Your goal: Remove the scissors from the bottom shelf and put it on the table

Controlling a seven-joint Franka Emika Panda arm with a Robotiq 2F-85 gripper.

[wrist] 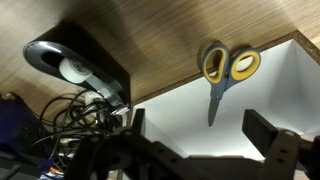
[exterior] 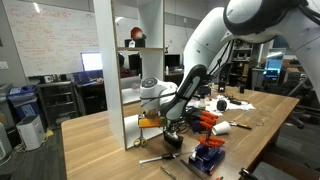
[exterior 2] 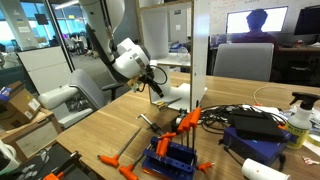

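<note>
Gripper (wrist: 200, 135) spread wide; yellow-handled scissors (wrist: 224, 72) on white shelf (wrist: 282, 82), untouched.

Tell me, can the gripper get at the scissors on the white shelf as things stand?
Probably yes. In the wrist view the scissors lie flat at the edge of the white shelf, ahead of the open gripper, with nothing between them. The cables sit off to one side.

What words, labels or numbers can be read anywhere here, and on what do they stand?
No text here can be quoted as readable.
On the whiteboard: reddish handwriting, too small and blurred to read.
On the bottle: any label is too blurred to read.
On the scissors: no marking visible.
</note>
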